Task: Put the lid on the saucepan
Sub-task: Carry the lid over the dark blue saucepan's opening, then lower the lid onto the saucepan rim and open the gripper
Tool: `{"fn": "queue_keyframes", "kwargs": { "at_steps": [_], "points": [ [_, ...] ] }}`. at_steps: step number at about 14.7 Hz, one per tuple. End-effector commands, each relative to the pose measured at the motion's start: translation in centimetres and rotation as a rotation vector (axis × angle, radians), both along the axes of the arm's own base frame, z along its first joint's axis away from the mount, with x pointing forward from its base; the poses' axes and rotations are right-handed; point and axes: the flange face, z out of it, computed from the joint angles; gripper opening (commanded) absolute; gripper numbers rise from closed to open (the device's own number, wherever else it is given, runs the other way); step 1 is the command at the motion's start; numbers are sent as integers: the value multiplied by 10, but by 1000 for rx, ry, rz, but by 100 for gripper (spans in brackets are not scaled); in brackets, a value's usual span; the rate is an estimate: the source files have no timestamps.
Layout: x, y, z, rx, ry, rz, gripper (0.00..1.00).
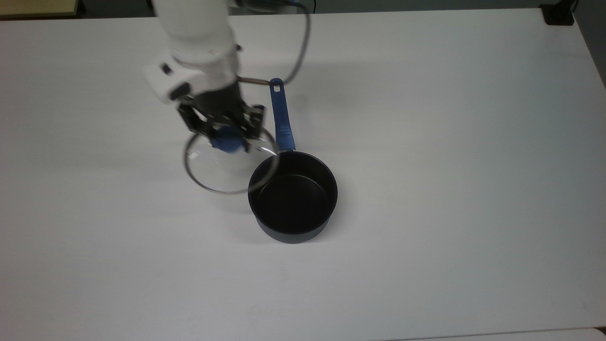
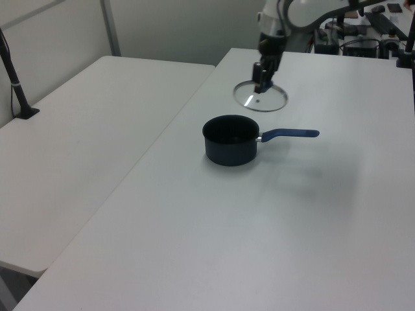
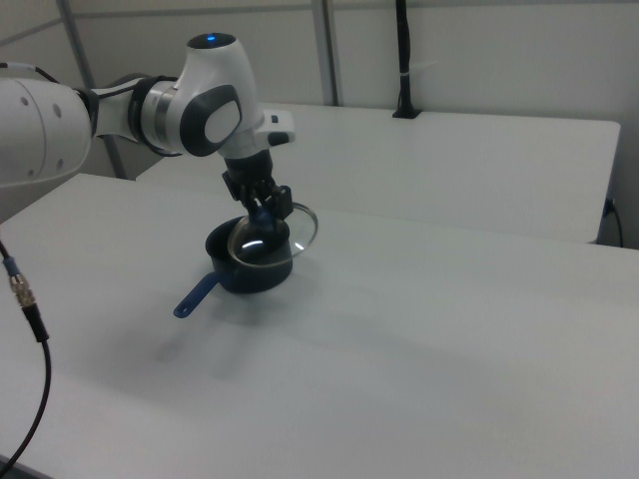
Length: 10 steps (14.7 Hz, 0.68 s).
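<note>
A: So the gripper [image 1: 227,131] is pinched on the blue knob [image 1: 227,141] of the lid [image 1: 230,163], holding it in the air.

B: Yep, left view shows the lid [image 2: 260,97] hanging clear of the white table [image 2: 259,214]. Top view has its rim edge overlapping the saucepan [image 1: 292,196], just below-right of the gripper.

A: Saucepan [image 3: 252,264] looks empty, just black inside.

A lab or office workroom: 2 plain white tables [image 2: 97,129] stand side by side, partition panels [image 3: 479,50] at 12 o'clock.
</note>
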Motion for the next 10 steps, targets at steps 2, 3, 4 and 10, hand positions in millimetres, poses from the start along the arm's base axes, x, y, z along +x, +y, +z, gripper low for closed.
{"fn": "queue_keyframes", "kwargs": {
  "at_steps": [2,3,4,10],
  "points": [
    [29,71,-12,22,-9,12,55],
    [31,81,-9,30,-43,10,55],
    [34,83,-9,38,-74,-9,55],
    [36,100,-27,35,-62,3,56]
  ]
}}
